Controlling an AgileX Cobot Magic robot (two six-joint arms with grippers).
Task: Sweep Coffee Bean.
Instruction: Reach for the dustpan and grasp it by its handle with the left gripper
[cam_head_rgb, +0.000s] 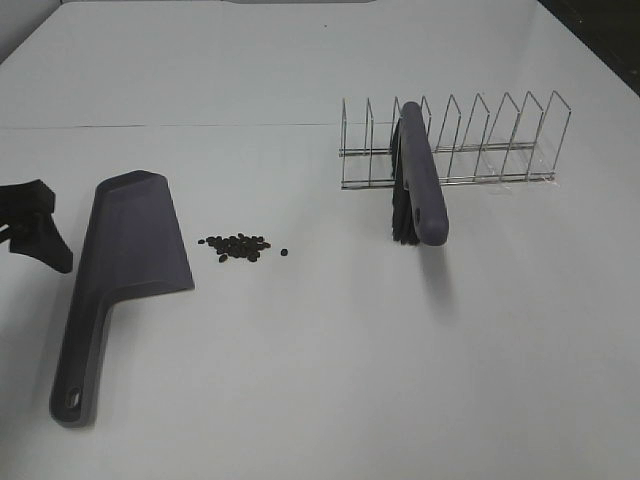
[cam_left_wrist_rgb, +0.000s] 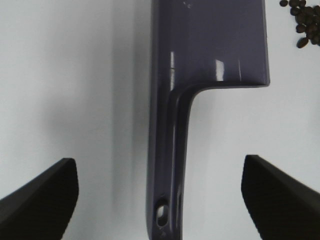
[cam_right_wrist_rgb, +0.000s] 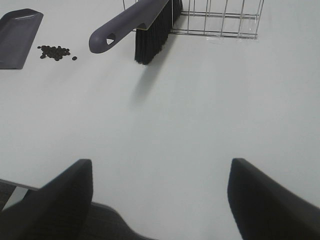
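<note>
A wire rack (cam_head_rgb: 450, 140) stands in the upper right of the high view. A purple-grey brush (cam_head_rgb: 420, 190) leans in one of its left slots, bristles down. The coffee bean (cam_head_rgb: 238, 247) cluster lies loose on the white bench (cam_head_rgb: 350, 380), left of centre, just beside the wide end of a purple-grey dustpan (cam_head_rgb: 125, 250), with one bean slightly apart on the right. The left end effector (cam_left_wrist_rgb: 161, 197) gapes wide, its fingers either side of the dustpan handle without touching it. The right end effector (cam_right_wrist_rgb: 160, 200) is also spread wide and grips nothing.
</note>
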